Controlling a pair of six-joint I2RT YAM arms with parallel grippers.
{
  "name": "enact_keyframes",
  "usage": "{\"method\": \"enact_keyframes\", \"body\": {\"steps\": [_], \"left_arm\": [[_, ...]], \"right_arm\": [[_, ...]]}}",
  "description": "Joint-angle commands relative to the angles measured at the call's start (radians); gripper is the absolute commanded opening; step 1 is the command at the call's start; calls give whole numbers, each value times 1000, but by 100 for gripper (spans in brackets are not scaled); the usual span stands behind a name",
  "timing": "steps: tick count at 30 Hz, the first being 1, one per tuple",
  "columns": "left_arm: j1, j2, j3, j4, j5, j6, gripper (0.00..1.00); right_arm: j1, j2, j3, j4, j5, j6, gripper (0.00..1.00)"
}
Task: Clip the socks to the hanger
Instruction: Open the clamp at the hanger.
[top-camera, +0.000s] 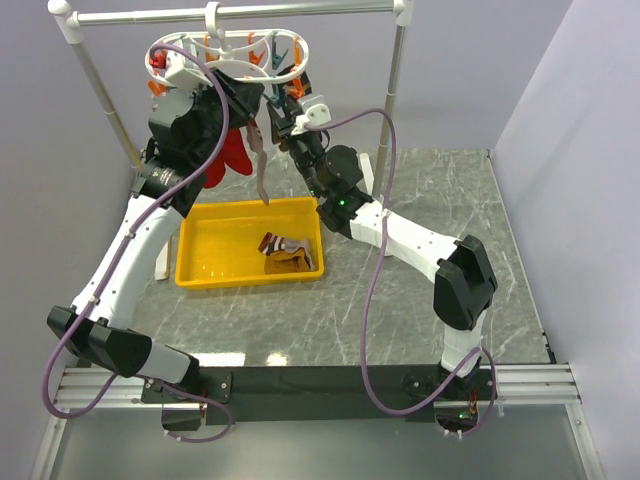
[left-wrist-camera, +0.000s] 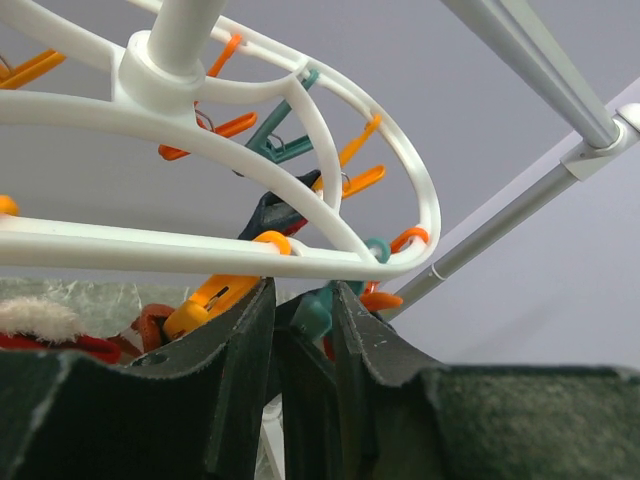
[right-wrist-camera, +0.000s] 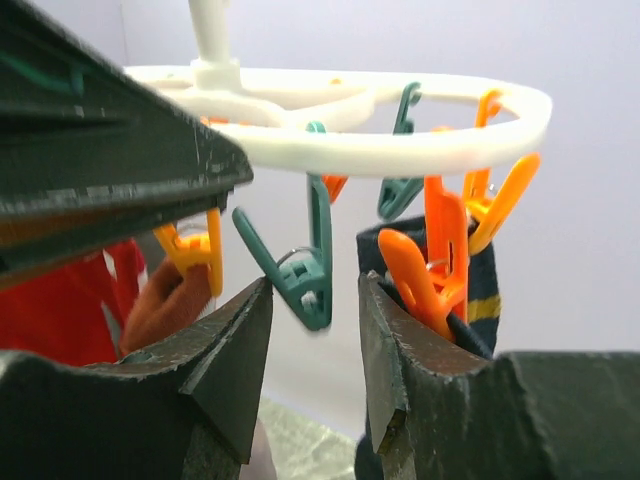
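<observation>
The white oval hanger (top-camera: 232, 52) hangs by its hook from the rail, with orange and teal clothespins dangling from it. A red sock (top-camera: 232, 152) hangs clipped on its left side. My left gripper (top-camera: 248, 108) is raised under the ring and part open, and a grey-beige sock (top-camera: 263, 170) dangles below it. In the left wrist view a teal clothespin (left-wrist-camera: 314, 312) sits at my left gripper (left-wrist-camera: 300, 292). My right gripper (top-camera: 285, 118) is open, its jaws on either side of a teal clothespin (right-wrist-camera: 312, 270). A dark sock with a yellow stripe (right-wrist-camera: 482, 300) hangs from an orange pin.
A yellow bin (top-camera: 200, 272) on the table below holds a brown-mustard sock (top-camera: 283, 262) and a striped-cuff sock (top-camera: 285, 244). The white pole-and-rail stand (top-camera: 300, 10) spans the back, with posts at left and right. Walls close in at the left and right.
</observation>
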Motion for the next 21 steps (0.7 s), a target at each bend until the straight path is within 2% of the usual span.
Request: {"method": "enact_keyframes", "body": {"steps": [1,5,6,9,15,18,19,21], "left_arm": [[4,-38,2,48,1,25,35],[5,-44,-1,49,2,25,35],[5,-43,-1,48,2,25,35],[5,-47,-6,51,5,25,35],[4,-81,-52,91,71,51,38],[4,-106,-88,130,123,71,41],[4,-116,-104,141,161,77,47],[5,-124,-113,148,171,78,51]], "right_arm": [[8,23,56,92,2,-33,47],[6,26,61,78,-17,-39,40],[5,26,55,80,-21,-39,34],[6,17,38,85,-34,-34,24],[8,-18,9,65,-60,-27,22],[8,-41,-17,62,-127,-17,22],[6,-61,-20,43,-174,2,22],[5,-73,-20,17,-189,26,21]]}}
